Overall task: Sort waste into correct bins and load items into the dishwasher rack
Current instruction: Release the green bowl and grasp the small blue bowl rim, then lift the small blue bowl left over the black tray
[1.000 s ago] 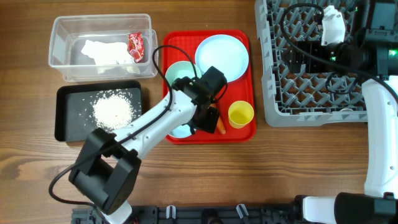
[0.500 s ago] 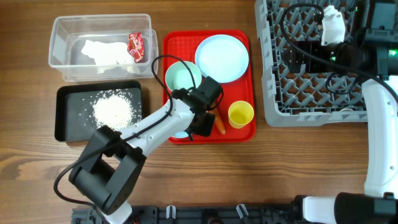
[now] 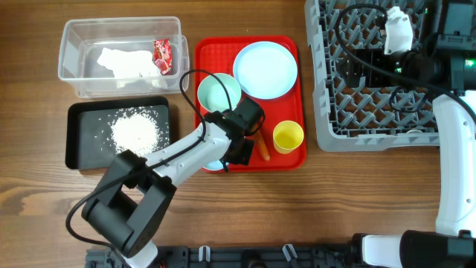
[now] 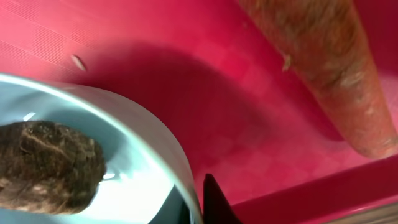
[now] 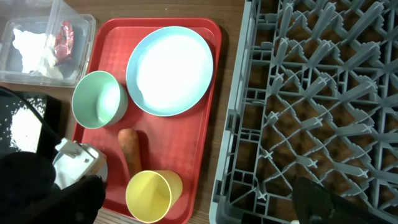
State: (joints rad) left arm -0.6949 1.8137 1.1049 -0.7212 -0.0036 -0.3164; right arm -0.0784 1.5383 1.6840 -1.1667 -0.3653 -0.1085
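**Left arm.** The left gripper [image 3: 234, 155] is at the near-left corner of the red tray [image 3: 208, 52]. Its jaws are closed on the rim of the light blue bowl [image 4: 155, 143]. In the left wrist view, one dark fingertip [image 4: 214, 202] sits against the outer wall of the bowl.

**Light blue bowl.** The bowl stands upright with its mouth facing up. The small brown food lump [image 4: 50, 165] lies inside it.

**Carrot.** The carrot [image 3: 262, 147] lies flat on the red tray, just right of the left gripper and left of the yellow cup [image 3: 288, 137]. Its long axis runs far to near, leaning slightly to the right. The thick end is on the far side and the tapered tip points to the near edge of the tray.

**Other items on the tray.**
- The pale green bowl [image 3: 219, 93] is on the far-left part.
- The light blue plate [image 3: 265, 69] is on the far-right part.

**Bins.**
- The clear tub [image 3: 74, 82] is at far left. It holds the paper napkin [image 3: 126, 61] and the red wrapper [image 3: 162, 56].
- The black tray [image 3: 78, 149] is directly near of the tub. It holds the rice grains [image 3: 135, 130].

**Right arm.** The right gripper [image 3: 396, 31] hangs over the dishwasher rack [image 3: 372, 126] at far right. Its jaws are spread wide and nothing is seen between them.
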